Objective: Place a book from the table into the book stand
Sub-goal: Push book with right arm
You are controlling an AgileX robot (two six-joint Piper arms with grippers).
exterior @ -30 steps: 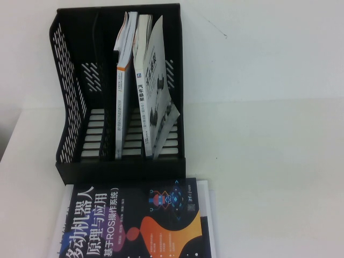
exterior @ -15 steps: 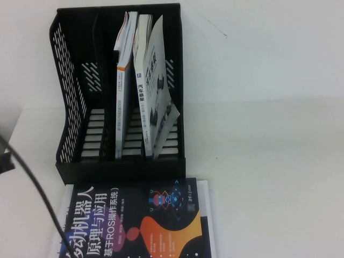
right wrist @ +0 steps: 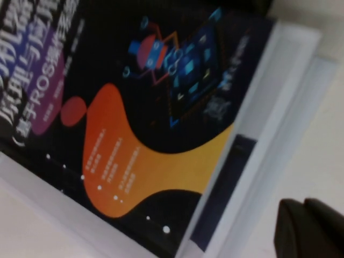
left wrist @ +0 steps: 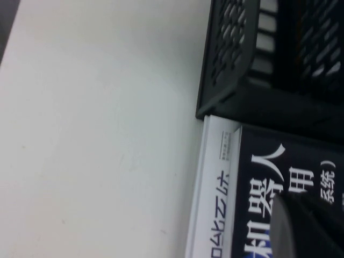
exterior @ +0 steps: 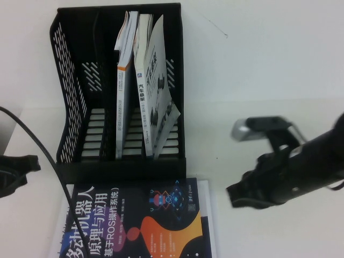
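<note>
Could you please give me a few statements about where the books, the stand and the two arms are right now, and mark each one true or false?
1. The dark book lies flat on the table. True.
2. The book stand holds no books. False: white books stand in its middle and right slots.
3. Its left slot is empty. True.
4. The right gripper grips the dark book. False: it hovers beside the book's right edge.
5. The left gripper is over the dark book's cover. True.

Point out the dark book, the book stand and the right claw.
dark book [exterior: 134, 226], high view, front cover.
book stand [exterior: 67, 115], high view, left mesh wall.
right claw [exterior: 239, 194], high view, its tip beside the book.
</note>
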